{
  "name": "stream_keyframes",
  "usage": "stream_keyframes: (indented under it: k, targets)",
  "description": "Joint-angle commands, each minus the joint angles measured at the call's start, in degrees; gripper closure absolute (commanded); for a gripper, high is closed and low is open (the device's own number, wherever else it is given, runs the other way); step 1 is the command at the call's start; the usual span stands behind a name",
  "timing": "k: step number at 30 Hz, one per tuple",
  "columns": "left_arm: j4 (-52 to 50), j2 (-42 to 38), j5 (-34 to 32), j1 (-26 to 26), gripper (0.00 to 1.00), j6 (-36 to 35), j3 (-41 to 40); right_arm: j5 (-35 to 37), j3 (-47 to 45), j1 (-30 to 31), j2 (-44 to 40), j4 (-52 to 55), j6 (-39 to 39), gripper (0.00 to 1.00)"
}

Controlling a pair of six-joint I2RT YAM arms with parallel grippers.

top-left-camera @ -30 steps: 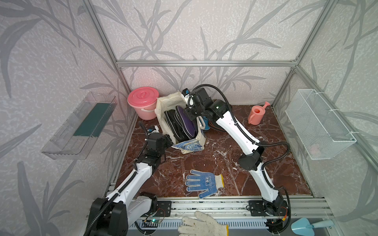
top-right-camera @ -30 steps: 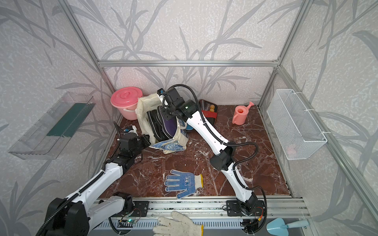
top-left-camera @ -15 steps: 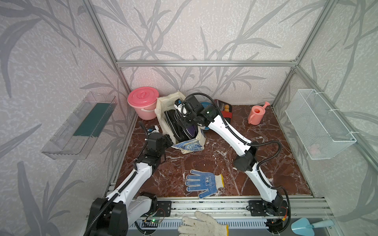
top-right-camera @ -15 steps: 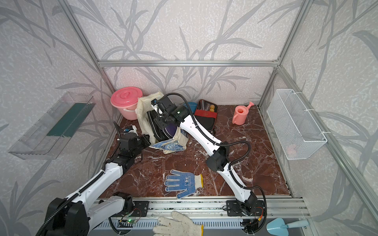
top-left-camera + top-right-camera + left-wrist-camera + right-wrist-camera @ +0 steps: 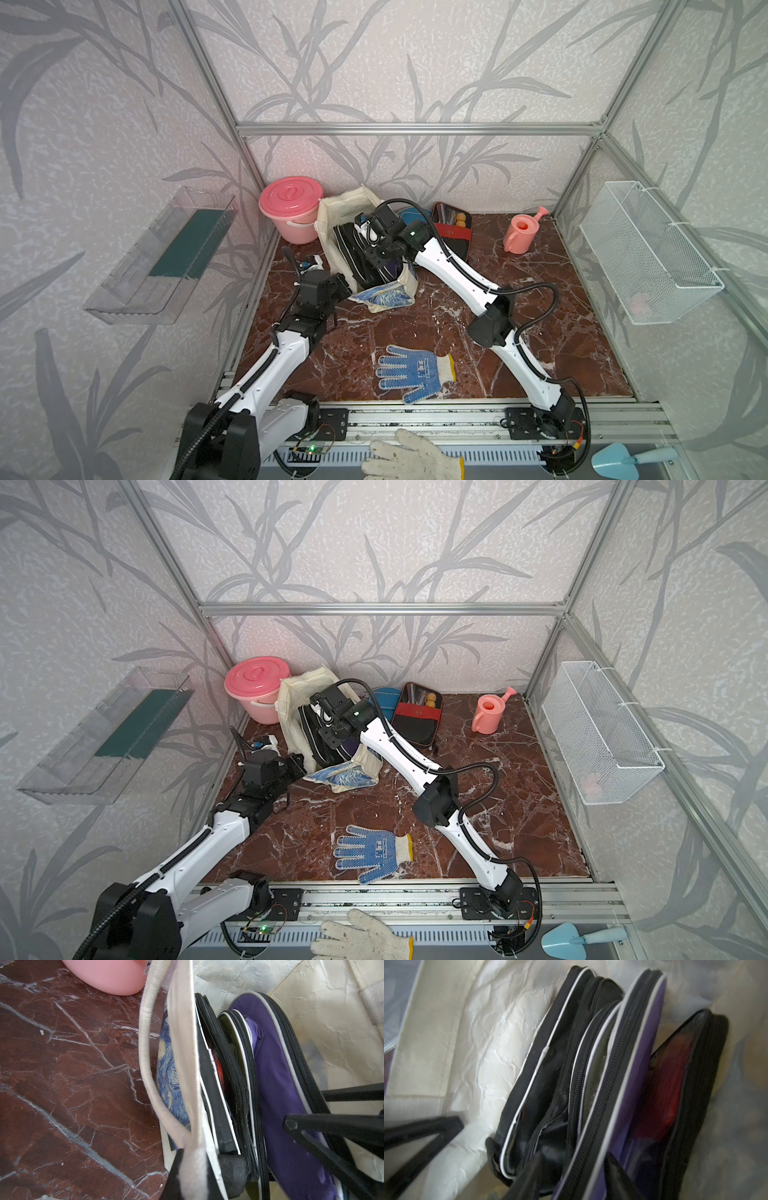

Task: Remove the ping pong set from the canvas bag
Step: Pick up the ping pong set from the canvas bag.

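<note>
The cream canvas bag [image 5: 332, 208] [image 5: 291, 696] stands open at the back left, print panel facing the front. My left gripper [image 5: 193, 1174] [image 5: 343, 286] is shut on its near rim. Inside stand a purple case [image 5: 280, 1084] [image 5: 641, 1043], an olive case [image 5: 596, 1057], a black pack [image 5: 542, 1064] and a clear-fronted pack showing red [image 5: 670, 1084]. My right gripper [image 5: 574, 1155] [image 5: 374, 253] reaches into the bag, its fingers either side of the olive and purple cases' zip edges; whether they press is unclear. A black-red case [image 5: 451, 232] and a blue case [image 5: 415, 216] lie outside, to the right of the bag.
A pink lidded bucket [image 5: 291, 208] stands left of the bag and a pink watering can [image 5: 519, 232] at the back right. A blue-dotted glove [image 5: 411, 372] lies front centre. A wire basket [image 5: 648, 249] hangs on the right wall, a clear shelf [image 5: 166, 257] on the left.
My right arm has swung from above the bag's back rim down into the bag, uncovering the black-red case beside it. Its jaws widened, then narrowed. The left arm has not moved.
</note>
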State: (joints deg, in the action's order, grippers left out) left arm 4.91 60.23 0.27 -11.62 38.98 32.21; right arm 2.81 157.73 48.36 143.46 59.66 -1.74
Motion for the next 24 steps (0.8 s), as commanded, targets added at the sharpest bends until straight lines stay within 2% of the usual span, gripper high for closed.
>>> stream_keyframes:
  k: [1,3,4,24]
  targets:
    - [-0.09,-1.34,-0.1,-0.34,1.0,-0.97,1.4,2.15,0.36,-0.7,1.3,1.2,-0.03,0.78]
    - [-0.04,-1.34,-0.25,-0.34,1.0,-0.92,1.32,2.45,0.71,-0.97,1.21,1.54,-0.09,0.95]
    - [-0.01,-1.26,-0.14,-0.34,1.0,-0.92,1.41,2.76,0.81,-1.07,1.08,1.68,-0.13,1.0]
    - [0.72,0.06,-0.54,-0.34,1.0,-0.75,1.7,0.06,2.71,-1.16,-12.2,0.91,-2.45,1.0]
